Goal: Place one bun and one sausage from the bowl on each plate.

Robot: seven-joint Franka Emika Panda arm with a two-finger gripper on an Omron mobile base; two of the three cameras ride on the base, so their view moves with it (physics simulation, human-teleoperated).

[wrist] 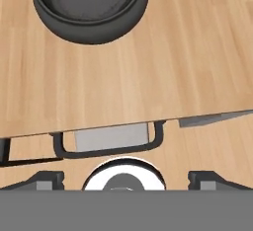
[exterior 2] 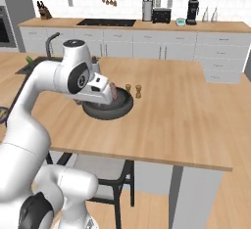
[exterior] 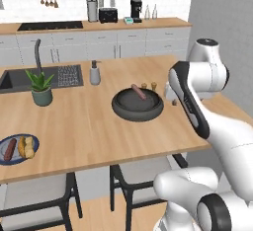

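We see the bowl (exterior: 137,104) sitting near the middle of the wooden counter (exterior: 89,126), with one sausage (exterior: 139,92) lying inside it. Far off at the left edge, a blue plate (exterior: 15,150) holds a sausage and a bun side by side. In the hand view our gripper (wrist: 123,178) has its two fingers spread wide apart, holding nothing, with the counter edge and bowl ahead.

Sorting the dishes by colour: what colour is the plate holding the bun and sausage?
Blue round plate, clearest in the left base view.
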